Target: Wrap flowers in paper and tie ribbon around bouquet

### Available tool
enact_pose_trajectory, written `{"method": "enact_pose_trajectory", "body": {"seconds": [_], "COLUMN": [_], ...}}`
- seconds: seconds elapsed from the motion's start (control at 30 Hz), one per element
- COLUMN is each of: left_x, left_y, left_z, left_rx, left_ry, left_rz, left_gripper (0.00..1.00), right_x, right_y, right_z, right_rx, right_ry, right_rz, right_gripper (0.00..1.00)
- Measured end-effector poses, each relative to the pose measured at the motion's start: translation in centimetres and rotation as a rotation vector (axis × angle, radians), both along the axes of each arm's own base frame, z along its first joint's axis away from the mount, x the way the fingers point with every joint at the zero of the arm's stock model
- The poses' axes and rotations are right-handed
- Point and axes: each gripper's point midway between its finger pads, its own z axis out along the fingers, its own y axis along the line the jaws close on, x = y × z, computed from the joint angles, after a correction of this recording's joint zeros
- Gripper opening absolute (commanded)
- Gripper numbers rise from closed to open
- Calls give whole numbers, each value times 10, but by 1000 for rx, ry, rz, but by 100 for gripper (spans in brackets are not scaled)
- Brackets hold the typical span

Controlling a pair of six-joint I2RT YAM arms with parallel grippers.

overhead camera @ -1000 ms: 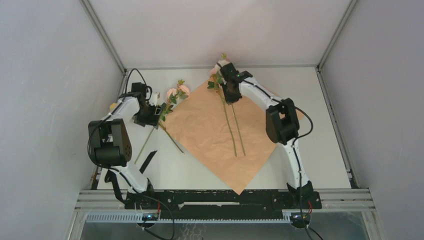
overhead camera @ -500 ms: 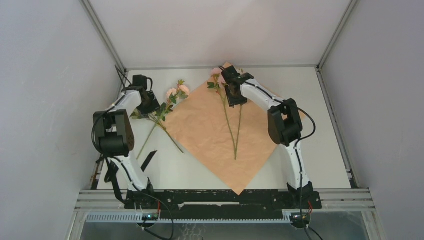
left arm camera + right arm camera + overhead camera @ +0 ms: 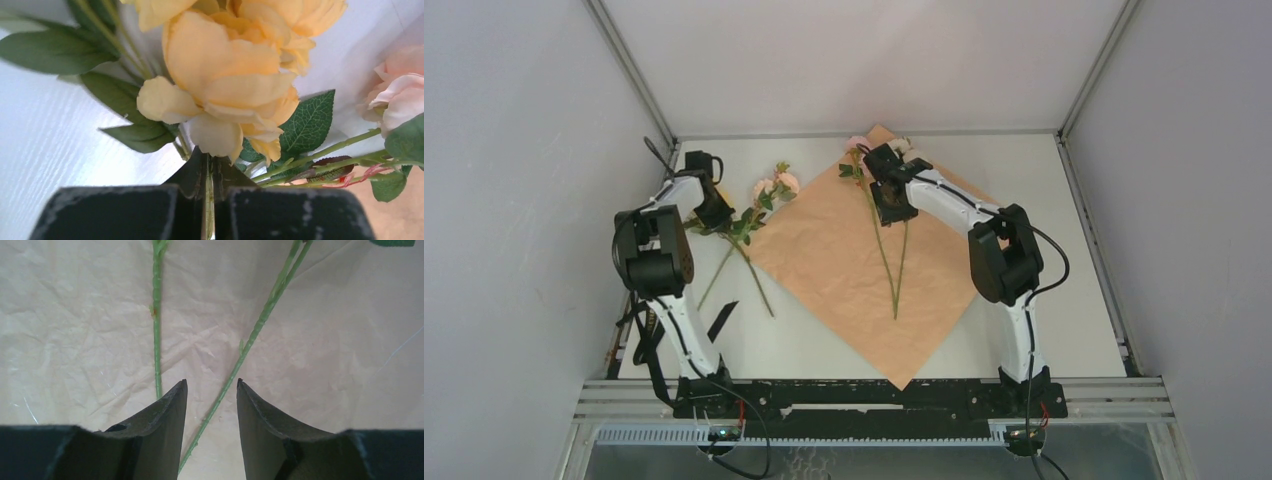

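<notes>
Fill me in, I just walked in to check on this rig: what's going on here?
Two robot arms are starting a bouquet. The left claw is shut on the stem of a yellow flower, left of the peach paper and beside pink blooms. The right claw hangs open over two stems lying on that paper. Nothing is wrapped yet, and the black ribbon lies untouched on the table.

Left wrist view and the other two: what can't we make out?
- Left wrist: yellow flower fills the view; its top is cut off by the frame.
- Right wrist: two stems on the paper run off the top edge; what tops them is out of frame.
- Top: black ribbon is partly hidden by the left arm.
</notes>
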Motion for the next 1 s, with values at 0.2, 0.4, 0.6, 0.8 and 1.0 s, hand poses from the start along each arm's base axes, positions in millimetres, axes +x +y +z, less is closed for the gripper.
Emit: {"method": "enact_pose_trajectory", "body": {"seconds": [0.2,0.4,0.6,0.8,1.0], "left_x": [-12,-2,-13,-34,-53], "left_y": [33,56,23,38,18], "left_z": [43,156,267,305,268], "left_rx": [-19,122,401,697,637], "left_ry": [-113,-410,-644,-601,-449], "left_rz": [60,-41,-312,-429,-621], "left_gripper": [0,0,0,0,0], "right_x": [-7,-17,-23,-30,-53], "right_y": [7,12,19,38,92], "right_z": [0,10,24,40,65], "right_rx": [-30,-23,10,93,328], "right_ry": [-9,-27,-55,-89,-107], "right_rz": [23,44,64,123,281], "right_gripper": [50,50,51,51,51]}}
